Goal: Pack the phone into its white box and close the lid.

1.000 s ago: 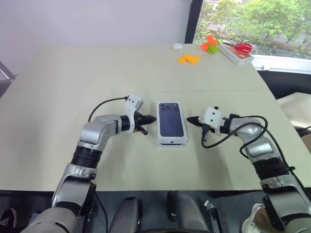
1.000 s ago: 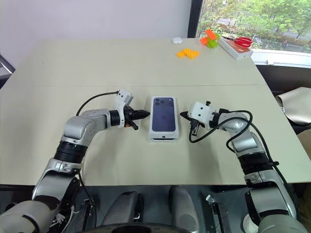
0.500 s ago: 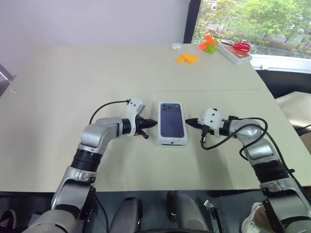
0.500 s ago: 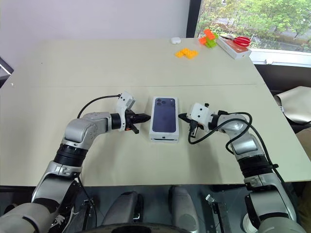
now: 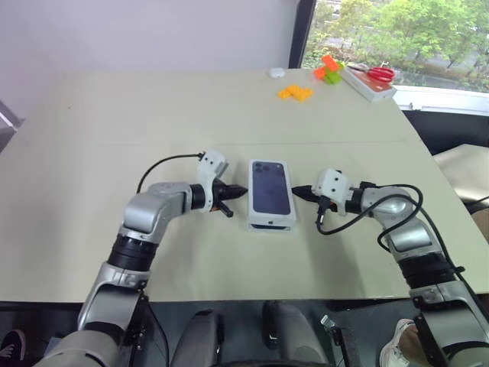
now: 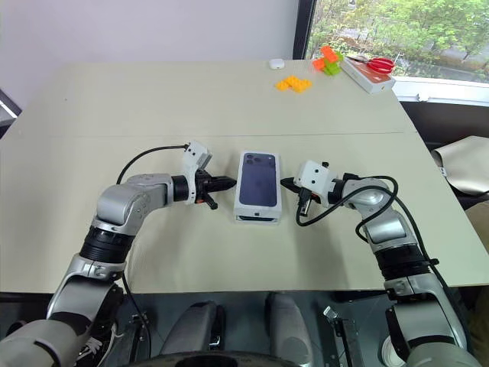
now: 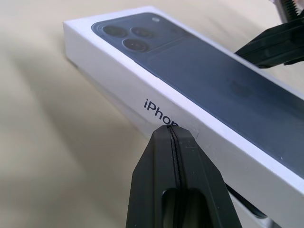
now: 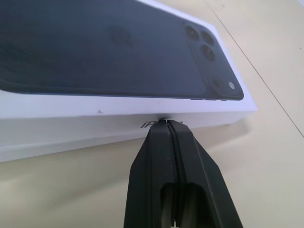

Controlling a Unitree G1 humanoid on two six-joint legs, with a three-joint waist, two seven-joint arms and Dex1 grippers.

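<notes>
Between closed left gripper [image 5: 238,189] and right gripper [image 5: 298,191] — lid [image 5: 271,188], not fully seated.

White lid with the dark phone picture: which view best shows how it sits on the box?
The right wrist view: the white lid with the dark phone picture shows its long side, with white box wall below. The left wrist view shows the opposite side; both eye views show its printed top.

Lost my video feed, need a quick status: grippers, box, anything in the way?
Left gripper and right gripper shut, tips at opposite long sides of the lid. Lid sits on the white box. Nothing in the way.
</notes>
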